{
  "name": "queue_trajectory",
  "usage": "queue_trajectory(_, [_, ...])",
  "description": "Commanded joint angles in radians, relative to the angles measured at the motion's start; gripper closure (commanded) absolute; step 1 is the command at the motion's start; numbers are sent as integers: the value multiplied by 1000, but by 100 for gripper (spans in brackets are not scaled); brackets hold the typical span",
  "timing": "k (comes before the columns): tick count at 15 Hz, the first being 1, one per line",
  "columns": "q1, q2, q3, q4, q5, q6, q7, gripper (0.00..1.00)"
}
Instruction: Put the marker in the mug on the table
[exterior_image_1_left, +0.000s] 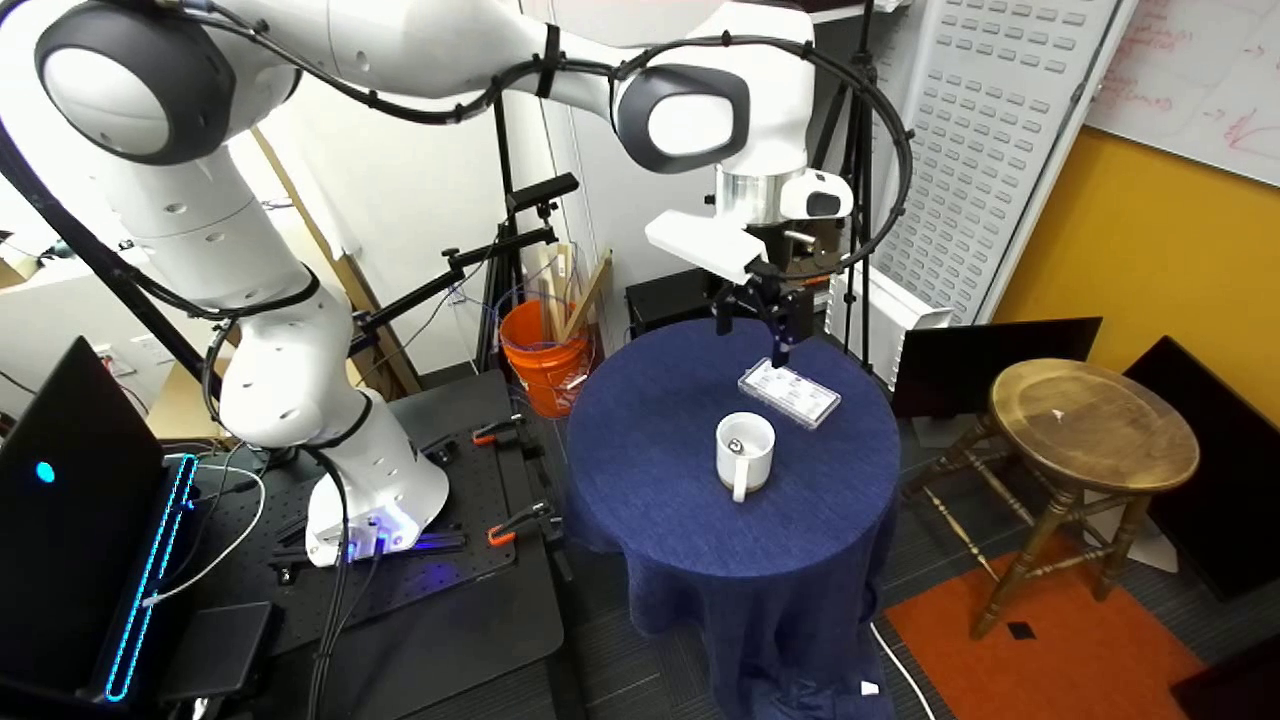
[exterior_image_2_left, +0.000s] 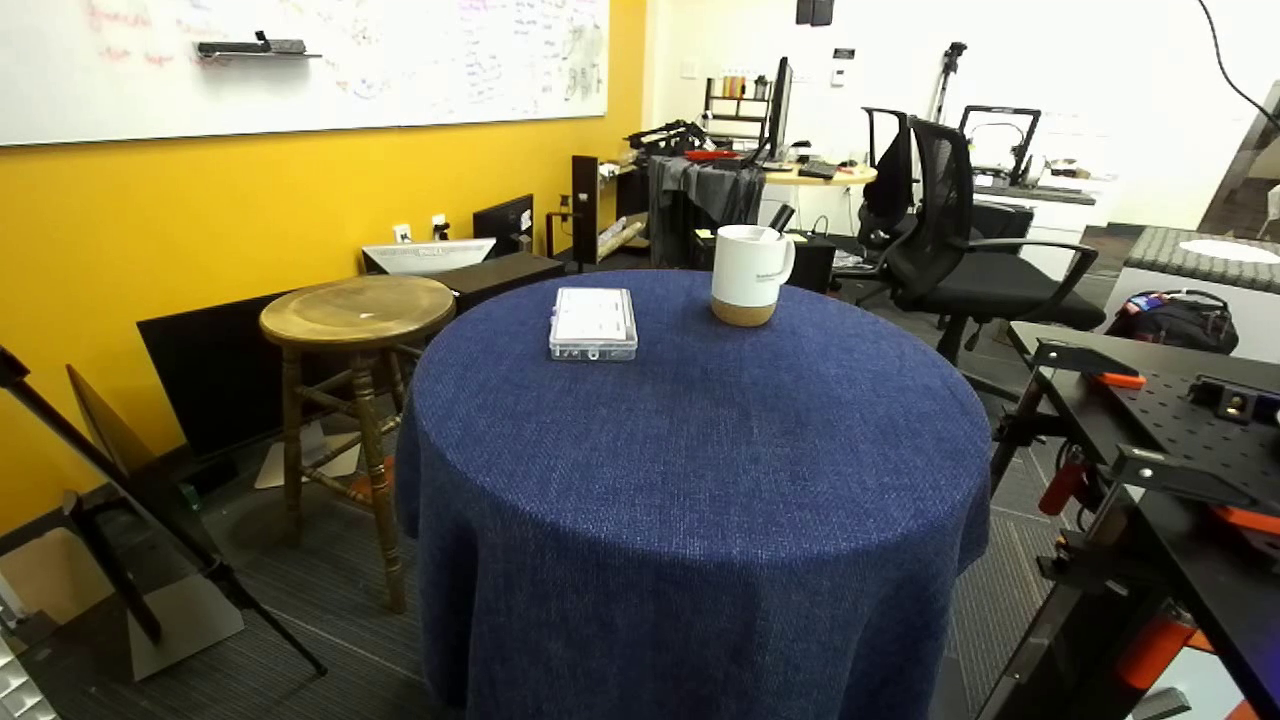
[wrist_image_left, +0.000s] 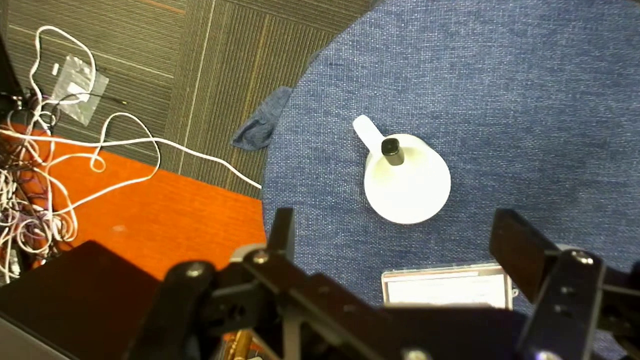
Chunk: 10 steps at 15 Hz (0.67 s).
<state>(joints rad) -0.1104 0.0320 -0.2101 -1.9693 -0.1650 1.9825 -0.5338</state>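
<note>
Navy cloth (exterior_image_2_left: 700, 640) draped the round table (exterior_image_2_left: 690, 440), and on it stood the white mug (exterior_image_2_left: 735, 265), upright, with the marker (wrist_image_left: 393, 151) leaning inside, its black end at about eleven o'clock in the wrist view, on the handle side. Cork-coloured material banded the mug's foot, and small dark print marked its side, too small to read. At about five o'clock from the mug in the wrist view lay a clear flat case (wrist_image_left: 446, 287), its white sheet showing print equally hard to make out. Above the tabletop hung the gripper (wrist_image_left: 392, 232), its two fingers spread wide apart, clear of the mug. Farther out, a wooden stool (exterior_image_1_left: 1095, 425) stood at three o'clock from the table in an exterior view, and an orange bucket (exterior_image_1_left: 545, 370) of wood strips (exterior_image_1_left: 587, 298) at ten. Handwriting covered the whiteboard (exterior_image_2_left: 250, 105) in both exterior views, too blurred to read.
</note>
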Motion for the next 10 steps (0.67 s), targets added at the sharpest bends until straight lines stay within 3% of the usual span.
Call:
queue_trajectory(1, [-32, 28, 17, -27, 17, 62, -50, 0])
queue_trajectory(10, [-32, 40, 30, -15, 13, 59, -38, 0])
